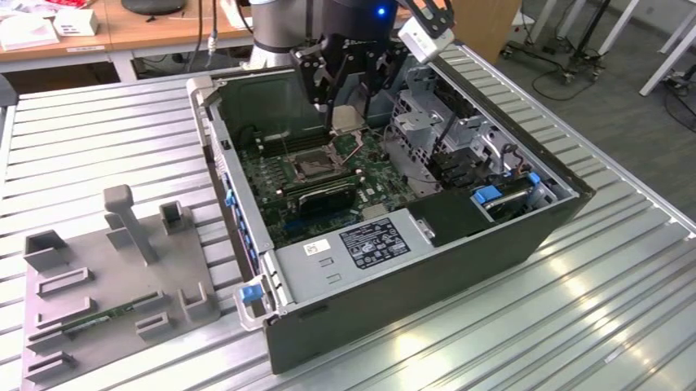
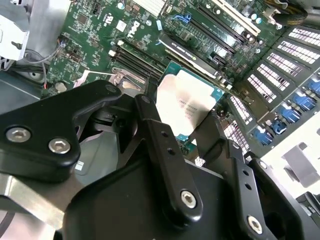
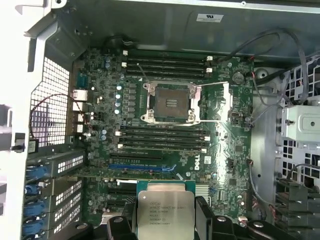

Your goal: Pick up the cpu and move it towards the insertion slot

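Above the open computer case point(image 1: 326, 269), from the exterior view, the gripper point(image 1: 345, 122) hangs clenched on the cpu point(image 1: 347, 119), over the motherboard. Seen in the first wrist view, the cpu point(image 3: 163, 211) sits well short of the insertion slot point(image 3: 170, 102).

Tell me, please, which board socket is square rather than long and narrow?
The insertion slot: a dark square in a silver frame, with long memory slots on either side. The gripper holds the cpu short of it.

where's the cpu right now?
Held in the gripper above the open computer case: the cpu hangs over the motherboard, short of the insertion slot in the first wrist view.
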`<state>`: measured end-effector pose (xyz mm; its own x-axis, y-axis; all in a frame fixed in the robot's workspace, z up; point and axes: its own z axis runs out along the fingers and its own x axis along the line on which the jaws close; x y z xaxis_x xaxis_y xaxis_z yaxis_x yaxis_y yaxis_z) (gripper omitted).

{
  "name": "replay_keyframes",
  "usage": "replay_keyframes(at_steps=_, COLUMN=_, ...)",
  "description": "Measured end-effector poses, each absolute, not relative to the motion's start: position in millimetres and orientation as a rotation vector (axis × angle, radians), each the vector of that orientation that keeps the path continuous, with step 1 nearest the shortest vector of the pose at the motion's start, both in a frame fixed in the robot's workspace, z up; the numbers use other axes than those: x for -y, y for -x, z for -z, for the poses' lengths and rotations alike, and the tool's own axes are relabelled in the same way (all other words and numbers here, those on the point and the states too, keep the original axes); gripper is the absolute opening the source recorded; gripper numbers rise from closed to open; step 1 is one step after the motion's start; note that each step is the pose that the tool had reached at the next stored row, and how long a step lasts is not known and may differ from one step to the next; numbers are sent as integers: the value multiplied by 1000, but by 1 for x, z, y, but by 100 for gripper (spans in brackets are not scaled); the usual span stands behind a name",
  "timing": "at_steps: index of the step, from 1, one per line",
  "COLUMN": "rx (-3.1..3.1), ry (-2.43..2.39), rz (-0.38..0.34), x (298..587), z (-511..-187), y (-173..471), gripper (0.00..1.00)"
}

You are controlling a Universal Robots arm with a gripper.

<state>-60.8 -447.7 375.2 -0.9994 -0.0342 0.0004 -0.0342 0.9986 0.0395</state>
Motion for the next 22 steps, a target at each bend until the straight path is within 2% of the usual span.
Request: replay_keyframes(at_steps=22, rx=3140, ry=-54, rz=62, x=448, z=-364, y=61, gripper=55)
